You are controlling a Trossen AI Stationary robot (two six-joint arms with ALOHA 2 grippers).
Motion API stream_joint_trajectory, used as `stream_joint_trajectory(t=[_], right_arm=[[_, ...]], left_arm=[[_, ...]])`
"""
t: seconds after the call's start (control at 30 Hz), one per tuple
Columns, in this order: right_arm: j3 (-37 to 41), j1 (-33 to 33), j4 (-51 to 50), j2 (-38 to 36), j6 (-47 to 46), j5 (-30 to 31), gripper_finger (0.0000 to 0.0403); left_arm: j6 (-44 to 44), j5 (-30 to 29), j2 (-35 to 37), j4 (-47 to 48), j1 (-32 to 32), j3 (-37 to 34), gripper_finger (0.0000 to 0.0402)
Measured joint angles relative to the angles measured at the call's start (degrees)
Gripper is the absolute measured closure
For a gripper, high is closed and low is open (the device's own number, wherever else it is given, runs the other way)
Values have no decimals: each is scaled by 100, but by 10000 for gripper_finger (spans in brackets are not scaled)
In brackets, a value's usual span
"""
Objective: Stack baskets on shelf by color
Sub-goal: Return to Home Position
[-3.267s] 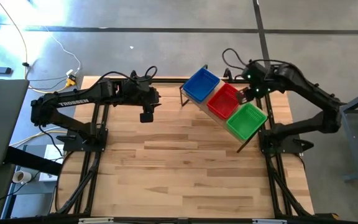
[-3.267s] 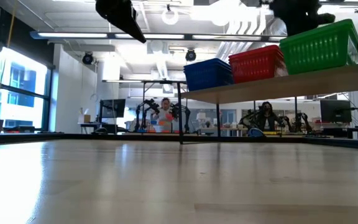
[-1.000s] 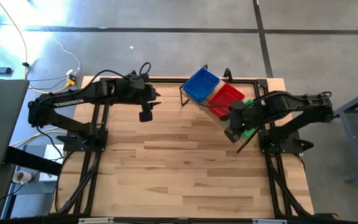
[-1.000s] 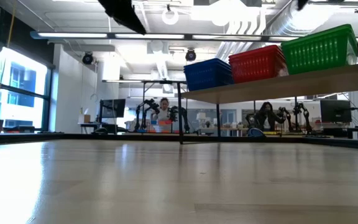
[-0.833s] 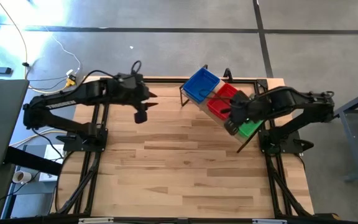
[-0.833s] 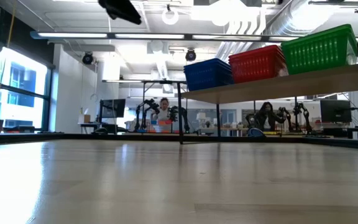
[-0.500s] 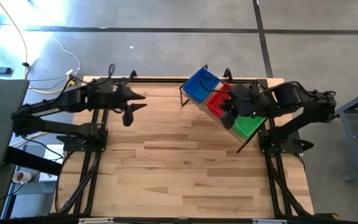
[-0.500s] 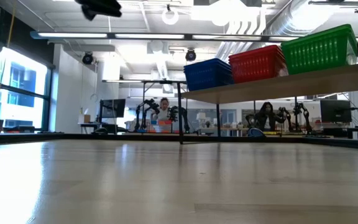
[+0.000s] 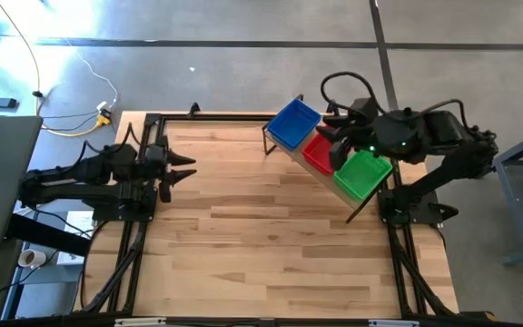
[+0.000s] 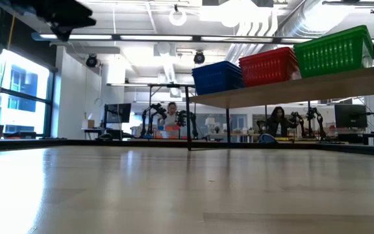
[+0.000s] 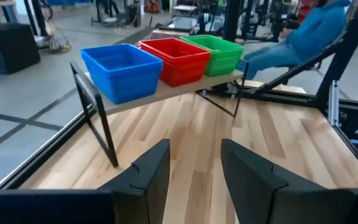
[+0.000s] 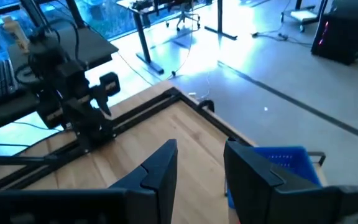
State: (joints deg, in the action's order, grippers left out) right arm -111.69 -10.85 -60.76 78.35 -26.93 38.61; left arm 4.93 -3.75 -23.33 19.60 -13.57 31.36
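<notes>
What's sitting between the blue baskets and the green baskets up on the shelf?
The red baskets, between the blue baskets and the green baskets on the shelf. The high and low views both show it.

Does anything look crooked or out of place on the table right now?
Only the shelf: it stands slanted to the edges of the table. The blue baskets, red baskets and green baskets sit in a tidy row on it; nothing spilled.
</notes>
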Motion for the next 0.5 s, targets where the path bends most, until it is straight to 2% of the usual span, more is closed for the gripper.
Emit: stream_joint_trajectory(t=[0.13,0.4,0.5], right_arm=[[-121,-2,8,-2,126,158,284],[39,-2,-370,-184,232,363,284],[45,-2,-706,-397,12,566,284]], left_arm=[[62,-333,763,-9,190,-578,268],[240,-463,2320,45,455,-1315,268],[245,-465,2305,269,482,-1411,268]])
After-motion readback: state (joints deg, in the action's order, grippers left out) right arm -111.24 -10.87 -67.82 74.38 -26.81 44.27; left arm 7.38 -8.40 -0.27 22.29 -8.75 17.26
